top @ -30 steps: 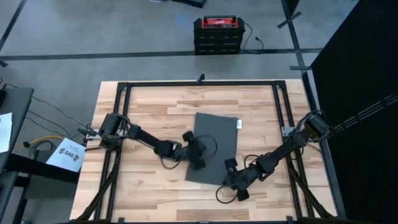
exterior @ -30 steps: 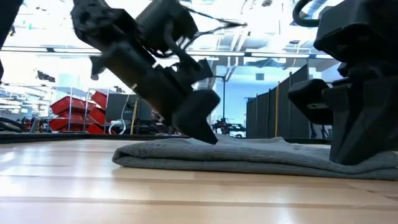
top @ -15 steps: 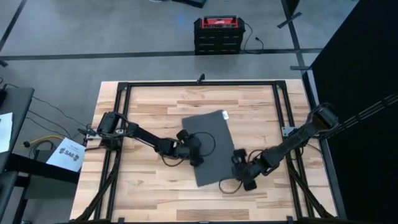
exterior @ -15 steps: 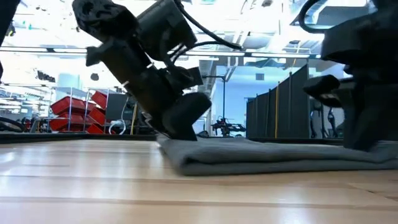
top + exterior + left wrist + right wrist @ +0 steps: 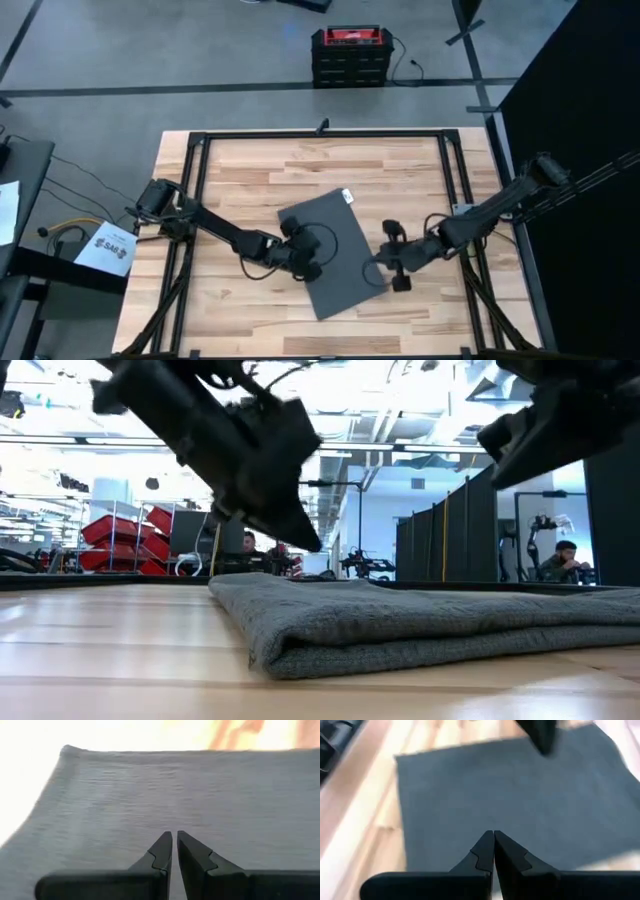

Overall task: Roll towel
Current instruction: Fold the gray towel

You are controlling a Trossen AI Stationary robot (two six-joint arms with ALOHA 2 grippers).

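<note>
Two arms reach in over your bench (image 5: 230,170), one from each side. Nearest the front edge you see the towel (image 5: 325,252), a dark grey cloth lying flat and skewed, its lowest corner pointing at the front edge and its middle a little toward the front of the bench's centre. In the low view its near edge shows as a thick folded lip resting on the wood. A small white tag (image 5: 346,195) sits at its far corner.

Your left gripper (image 5: 303,262) is over the towel's left edge; in its wrist view the fingers (image 5: 162,851) are clenched together with nothing between them, cloth filling the view beyond. From table height it hangs above the cloth; whether it touches you cannot tell.

Your right gripper (image 5: 385,270) is just off the towel's right edge, above bare wood. Its fingers (image 5: 484,851) are pressed together too, holding nothing.

Beyond the bench's far edge, a red and black case (image 5: 349,56) stands on the floor.
</note>
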